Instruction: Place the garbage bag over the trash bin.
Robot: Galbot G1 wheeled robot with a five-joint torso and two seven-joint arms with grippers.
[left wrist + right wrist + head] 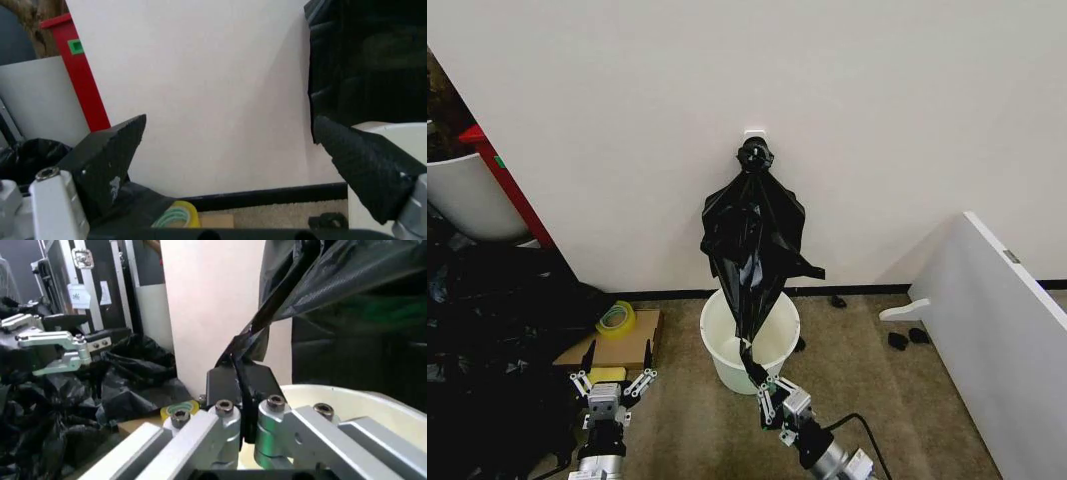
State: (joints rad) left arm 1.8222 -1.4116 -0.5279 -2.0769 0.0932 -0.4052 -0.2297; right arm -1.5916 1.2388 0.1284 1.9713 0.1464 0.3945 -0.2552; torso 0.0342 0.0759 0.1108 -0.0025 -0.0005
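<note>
The garbage bag [752, 245] hung from the wall above the trash bin [727, 365], its lower tip pinched by the right gripper [765, 393] at the bin's rim, while the left gripper [613, 385] waited spread beside the bin.

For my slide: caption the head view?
Right gripper pinches hanging garbage bag above trash bin; left gripper open.
</note>
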